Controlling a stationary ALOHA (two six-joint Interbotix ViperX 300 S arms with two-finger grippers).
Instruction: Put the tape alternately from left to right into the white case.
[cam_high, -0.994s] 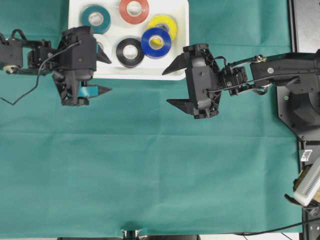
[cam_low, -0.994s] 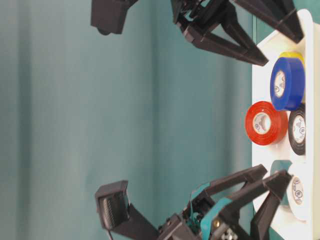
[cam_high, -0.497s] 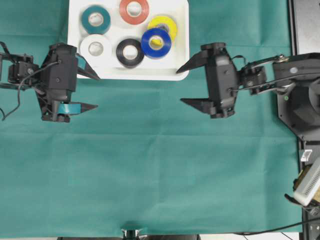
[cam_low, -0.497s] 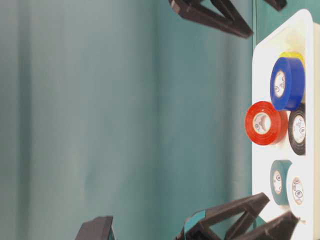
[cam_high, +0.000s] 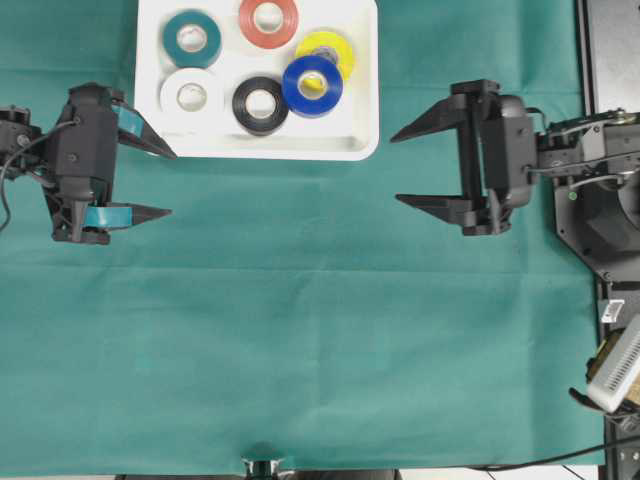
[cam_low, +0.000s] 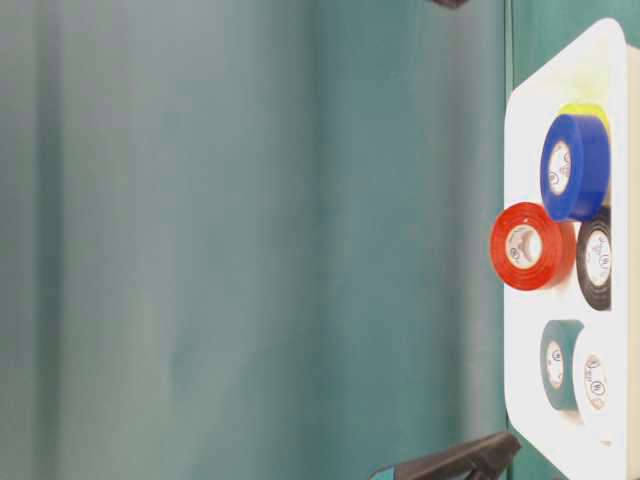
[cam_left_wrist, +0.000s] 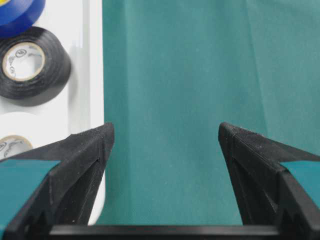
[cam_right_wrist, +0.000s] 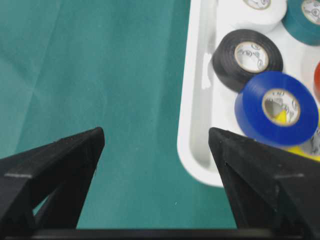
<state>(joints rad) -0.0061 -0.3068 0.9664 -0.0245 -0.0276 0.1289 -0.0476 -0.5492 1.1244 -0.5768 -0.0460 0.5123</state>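
Observation:
Six rolls of tape lie in the white case (cam_high: 335, 138) at the top: teal (cam_high: 191, 38), red-orange (cam_high: 268, 20), yellow (cam_high: 332, 44), blue (cam_high: 312, 85), black (cam_high: 260, 104) and white (cam_high: 190, 96). The blue roll overlaps the yellow one. My left gripper (cam_high: 172, 184) hovers open and empty just left of the case's near left corner. My right gripper (cam_high: 395, 168) stands open and empty to the right of the case. The left wrist view shows the left gripper (cam_left_wrist: 165, 131) over cloth beside the case rim (cam_left_wrist: 92, 75). The right gripper (cam_right_wrist: 156, 134) is clear of the case's corner (cam_right_wrist: 192, 125).
Green cloth (cam_high: 300, 330) covers the table. A black robot base (cam_high: 600, 220) and grey equipment sit at the right edge. In the table-level view only one left finger (cam_low: 460, 462) shows at the bottom, beside the case (cam_low: 520, 130).
Both arms have drawn back from the case, the left one leftward and the right one rightward. The white roll, earlier covered by the left gripper, now shows. Both grippers stayed open.

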